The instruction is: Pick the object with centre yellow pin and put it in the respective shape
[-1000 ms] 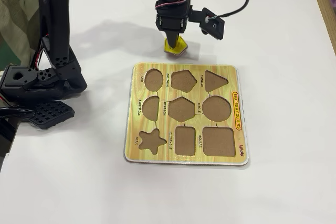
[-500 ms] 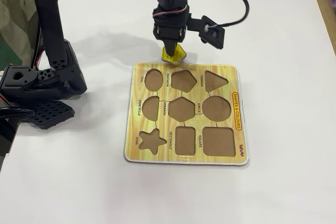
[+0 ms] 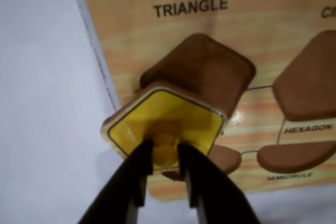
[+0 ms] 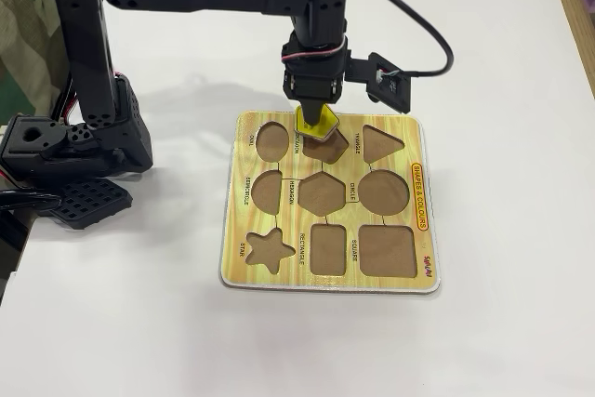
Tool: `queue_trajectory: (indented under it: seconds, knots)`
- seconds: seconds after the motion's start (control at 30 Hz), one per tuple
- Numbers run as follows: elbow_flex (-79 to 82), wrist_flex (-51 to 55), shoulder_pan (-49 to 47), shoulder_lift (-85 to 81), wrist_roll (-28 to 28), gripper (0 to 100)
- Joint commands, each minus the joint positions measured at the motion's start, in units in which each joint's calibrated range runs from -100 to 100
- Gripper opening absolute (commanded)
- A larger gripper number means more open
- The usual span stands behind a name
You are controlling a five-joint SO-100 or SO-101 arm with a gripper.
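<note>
Yellow pentagon piece point(image 3: 163, 121) pinched by end effector point(image 3: 164, 153), above pentagon cutout point(image 3: 207, 69)

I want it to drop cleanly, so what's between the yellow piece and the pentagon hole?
Nothing: in the wrist view the piece, held by the gripper, hangs over the hole's near edge, with only air between.
</note>
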Motion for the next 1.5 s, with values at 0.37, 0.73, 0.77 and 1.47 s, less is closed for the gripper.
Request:
queue_trajectory:
  seconds: [0.37,0.73,0.77,1.47]
  knots:
    - [-0.36,-0.47,5.09,-2.49,2.92,5]
    - [-1.35,-0.56,4.01,1.02,3.34,5]
    - [-1.35,-0.64,3.91,1.02,3.34,5]
    - [-0.63,-6.09,3.23,0.86,3.28,5]
